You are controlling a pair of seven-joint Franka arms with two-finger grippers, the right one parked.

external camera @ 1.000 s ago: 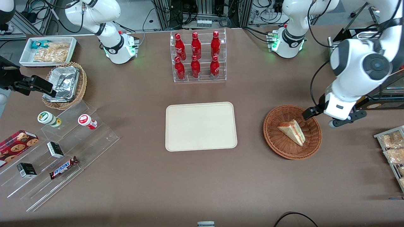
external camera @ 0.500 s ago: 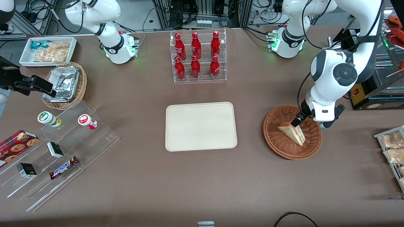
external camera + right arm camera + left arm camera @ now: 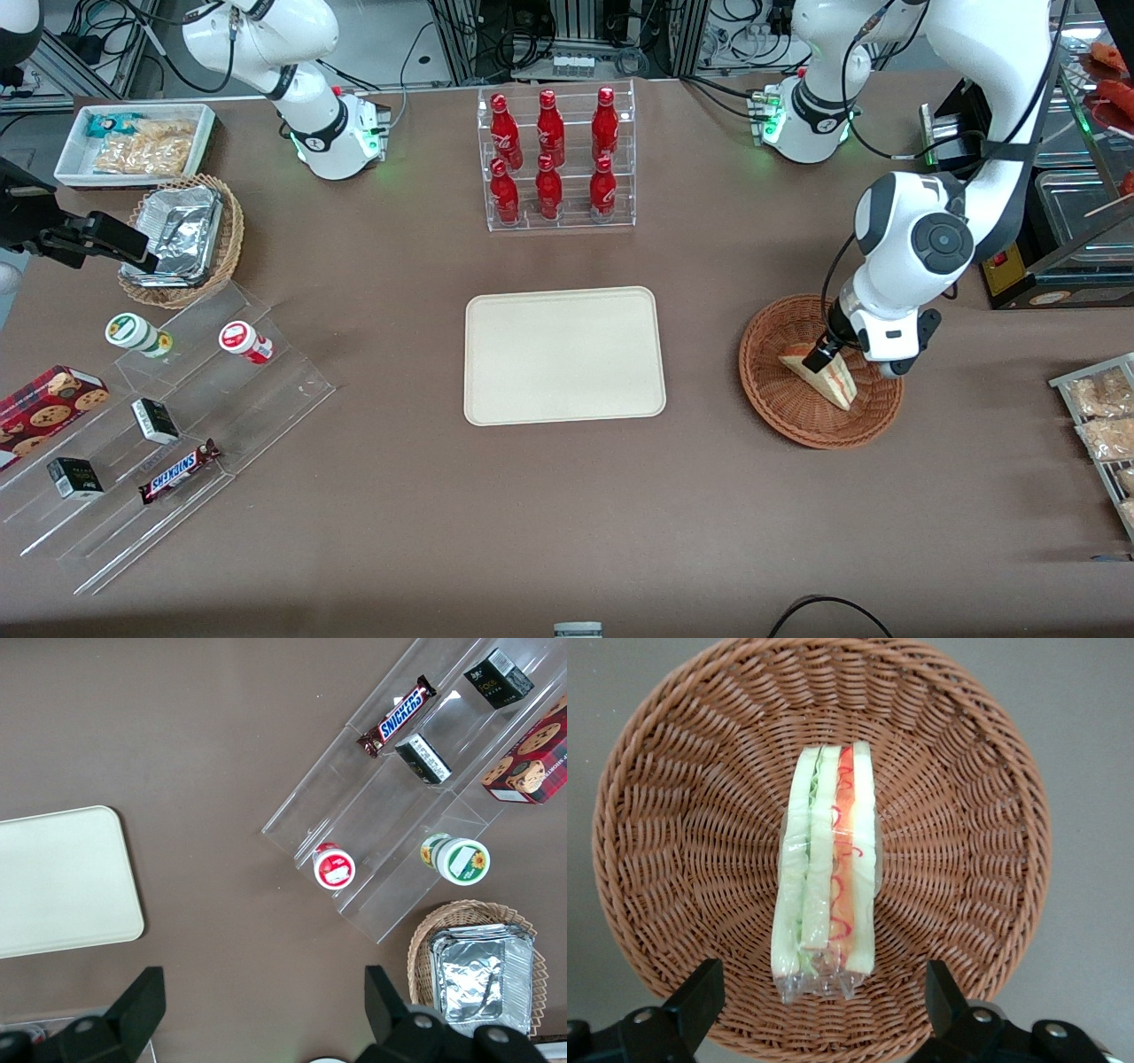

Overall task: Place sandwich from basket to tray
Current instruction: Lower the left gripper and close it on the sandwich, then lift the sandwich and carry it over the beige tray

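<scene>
The sandwich point(image 3: 831, 379) point(image 3: 828, 859), a plastic-wrapped wedge with green and orange-red layers, lies in the round reddish-brown wicker basket point(image 3: 780, 416) point(image 3: 970, 815). My gripper point(image 3: 822, 356) point(image 3: 822, 1001) hangs just above the sandwich's broad end, open, with one black finger on each side and clear of the wrap. Nothing is held. The cream tray point(image 3: 564, 354) point(image 3: 62, 877) lies bare at the table's middle, toward the parked arm's end from the basket.
An acrylic rack of red bottles point(image 3: 556, 159) stands farther from the front camera than the tray. Snack packets point(image 3: 1103, 416) lie near the working arm's end. A stepped acrylic shelf point(image 3: 159, 425), a foil-lined tan basket point(image 3: 182, 239) and a white bin point(image 3: 133, 142) sit toward the parked arm's end.
My gripper has swung from beside the basket's rim to over the basket and come down over the sandwich. The sandwich has not moved.
</scene>
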